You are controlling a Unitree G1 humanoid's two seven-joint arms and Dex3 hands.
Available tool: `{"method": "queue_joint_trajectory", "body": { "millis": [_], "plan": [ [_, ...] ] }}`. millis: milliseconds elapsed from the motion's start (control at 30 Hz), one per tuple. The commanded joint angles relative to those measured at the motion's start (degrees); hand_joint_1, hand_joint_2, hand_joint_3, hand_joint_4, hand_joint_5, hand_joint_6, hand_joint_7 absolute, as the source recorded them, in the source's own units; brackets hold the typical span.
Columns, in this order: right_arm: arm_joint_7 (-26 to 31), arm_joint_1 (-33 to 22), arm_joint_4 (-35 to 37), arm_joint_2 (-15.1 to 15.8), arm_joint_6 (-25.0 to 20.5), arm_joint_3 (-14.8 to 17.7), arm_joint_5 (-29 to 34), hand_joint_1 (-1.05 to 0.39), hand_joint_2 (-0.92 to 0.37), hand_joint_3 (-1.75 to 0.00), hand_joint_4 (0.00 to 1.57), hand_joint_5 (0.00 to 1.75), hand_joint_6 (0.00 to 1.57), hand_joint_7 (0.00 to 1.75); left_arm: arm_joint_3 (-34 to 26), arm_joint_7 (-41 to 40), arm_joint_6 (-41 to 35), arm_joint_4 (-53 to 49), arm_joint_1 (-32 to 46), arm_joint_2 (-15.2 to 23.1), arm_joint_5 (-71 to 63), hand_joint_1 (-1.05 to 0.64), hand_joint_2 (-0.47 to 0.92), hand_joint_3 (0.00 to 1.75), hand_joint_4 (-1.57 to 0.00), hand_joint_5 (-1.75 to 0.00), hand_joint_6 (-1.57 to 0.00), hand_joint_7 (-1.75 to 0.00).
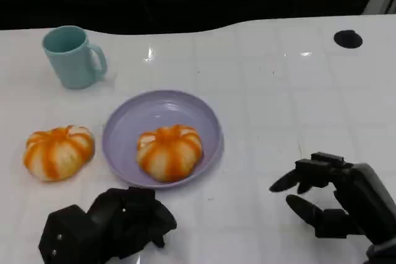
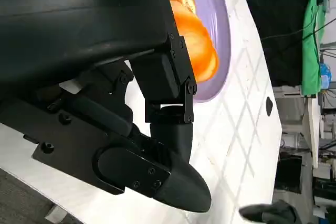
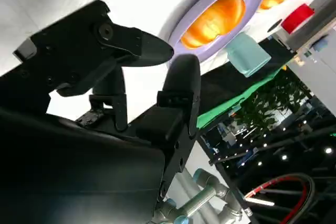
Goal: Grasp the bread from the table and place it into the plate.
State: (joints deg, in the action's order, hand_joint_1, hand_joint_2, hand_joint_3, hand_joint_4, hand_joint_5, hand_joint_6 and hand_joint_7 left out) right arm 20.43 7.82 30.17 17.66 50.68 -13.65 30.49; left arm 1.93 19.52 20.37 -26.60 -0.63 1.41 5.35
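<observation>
Left robot hand (image 1: pixel 117 224) sits at the lower left of the head view, low over the white tiled desk (image 1: pixel 297 109), just below the plate. Its fingers look curled in with nothing in them, though it's a dark lump from up there so I wouldn't swear to it. In the left wrist view the fingers (image 2: pixel 170 103) are folded and no bread is between them.

Right robot hand (image 1: pixel 337 199) is at the lower right, well apart from everything, fingers spread and holding nothing. It's on the move, with its fingers closing, while the other hand stays still.

One round orange-and-white striped bread bun (image 1: pixel 169 151) already lies inside the shallow lavender plastic plate (image 1: pixel 124 125), a bit toward the near rim, about where you'd expect it if it was let go from the robot's side. A second matching striped bun (image 1: pixel 59 151) is on the bare desk at the left edge of the frame, just beside the plate but not touching it.

A pale teal ceramic mug (image 1: pixel 73 57) stands upright at the upper left, handle pointing right, clear of any reach path.

My read: the placing looks done for the bun in the plate.
</observation>
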Motion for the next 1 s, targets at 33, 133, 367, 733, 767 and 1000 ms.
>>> {"method": "queue_joint_trajectory", "body": {
  "millis": [33,133,367,733,767,1000],
  "plan": [
    [-0.46,-2.39,-1.40,0.37,-0.22,1.47,-1.08,-0.25,-0.42,-1.17,0.85,1.74,0.80,1.22,-0.31,-0.41,-0.66,-0.17,0.50,0.94,-0.39,-1.04,0.83,0.00,-0.87,-1.53,-1.31,-0.74],
    [-0.87,-3.77,-3.18,0.22,-1.42,1.80,-0.61,-0.27,-0.44,-1.16,0.82,1.75,0.75,1.29,-0.44,-0.37,-0.73,-0.27,0.48,1.06,-0.31,-1.03,0.83,0.00,-0.87,-1.53,-1.31,-0.73],
    [0.07,-4.73,-3.49,-0.27,-4.36,1.40,1.55,-0.28,-0.43,-1.16,0.84,1.75,0.69,1.45,-0.71,-0.41,-0.75,-0.71,0.16,1.32,-0.31,-1.04,0.84,0.00,-0.87,-1.52,-1.31,-0.73],
    [0.78,-2.88,0.51,-0.64,-4.82,1.25,2.33,-0.31,-0.41,-1.19,0.86,1.75,0.66,1.54,-1.20,-0.04,0.26,-2.38,-0.70,1.67,-0.02,-1.03,0.83,0.00,-0.87,-1.53,-1.30,-0.74],
    [0.74,-2.70,0.80,-0.66,-4.74,1.20,2.32,-0.31,-0.41,-1.20,0.86,1.75,0.65,1.55,-1.26,0.00,0.42,-2.54,-0.75,1.72,0.03,-1.03,0.84,0.00,-0.88,-1.53,-1.30,-0.74],
    [-0.01,-2.46,1.28,-0.74,-5.15,0.98,2.03,-0.32,-0.41,-1.19,0.86,1.75,0.64,1.56,-1.47,0.11,0.76,-2.83,-0.75,2.00,0.06,-1.02,0.84,0.00,-0.87,-1.52,-1.30,-0.73]
  ]
}}
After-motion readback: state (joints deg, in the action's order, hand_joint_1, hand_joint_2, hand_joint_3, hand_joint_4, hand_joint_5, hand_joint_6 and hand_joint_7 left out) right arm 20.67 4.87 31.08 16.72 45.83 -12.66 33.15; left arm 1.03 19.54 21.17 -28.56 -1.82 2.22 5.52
